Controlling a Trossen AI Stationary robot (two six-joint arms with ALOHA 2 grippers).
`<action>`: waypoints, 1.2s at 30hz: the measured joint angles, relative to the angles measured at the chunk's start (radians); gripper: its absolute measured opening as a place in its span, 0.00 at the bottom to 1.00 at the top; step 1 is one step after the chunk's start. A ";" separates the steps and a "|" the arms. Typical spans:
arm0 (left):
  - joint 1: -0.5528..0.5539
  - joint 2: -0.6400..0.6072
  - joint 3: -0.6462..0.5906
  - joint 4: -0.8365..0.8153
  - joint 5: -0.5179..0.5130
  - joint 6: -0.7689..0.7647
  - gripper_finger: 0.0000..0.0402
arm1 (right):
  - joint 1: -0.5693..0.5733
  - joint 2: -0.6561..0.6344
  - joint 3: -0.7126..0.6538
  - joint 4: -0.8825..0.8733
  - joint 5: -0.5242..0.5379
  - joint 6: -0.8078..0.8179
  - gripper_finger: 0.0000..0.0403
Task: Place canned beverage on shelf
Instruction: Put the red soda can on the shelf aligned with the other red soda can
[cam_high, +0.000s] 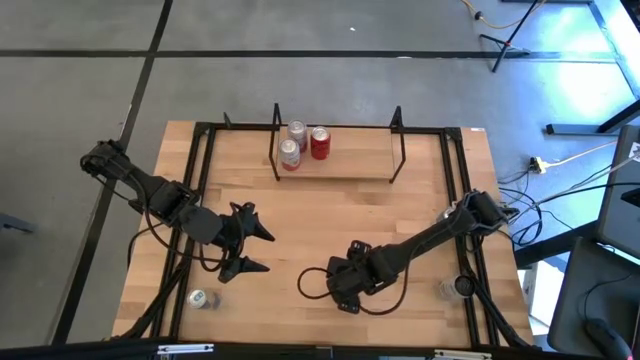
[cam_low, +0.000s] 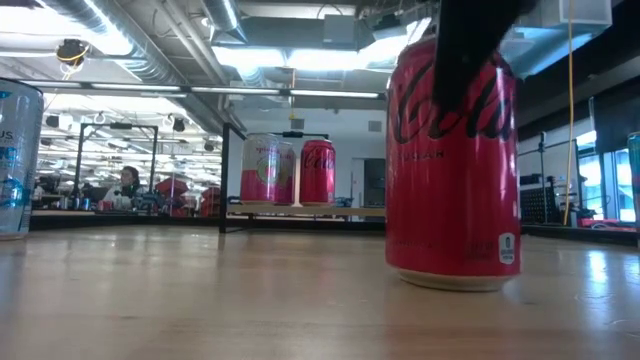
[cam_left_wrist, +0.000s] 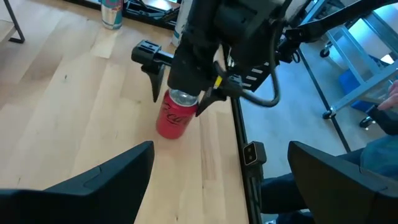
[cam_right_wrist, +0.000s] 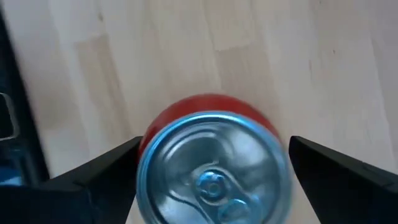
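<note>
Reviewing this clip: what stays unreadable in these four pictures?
- Red soda can: high view, the right gripper covers it.
- Finger contact with that can: right wrist view, fingers flank it; touching or apart unclear.
- Third can on the light-wood shelf: low view, only two show.

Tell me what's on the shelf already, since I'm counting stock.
Three upright cans stand on the shelf, toward its left end: two pink-and-silver cans and one red can. The low view shows only two, one being covered.
</note>
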 joint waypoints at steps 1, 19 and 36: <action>0.000 0.000 0.000 0.000 0.000 0.000 0.90 | -0.002 0.006 0.000 0.001 -0.003 -0.002 0.95; -0.001 0.000 0.000 0.002 -0.018 0.000 0.90 | -0.023 0.017 0.062 -0.110 -0.002 -0.165 0.68; -0.001 0.000 0.000 0.001 -0.018 0.000 0.90 | -0.249 0.014 0.316 -0.272 0.099 -0.476 0.69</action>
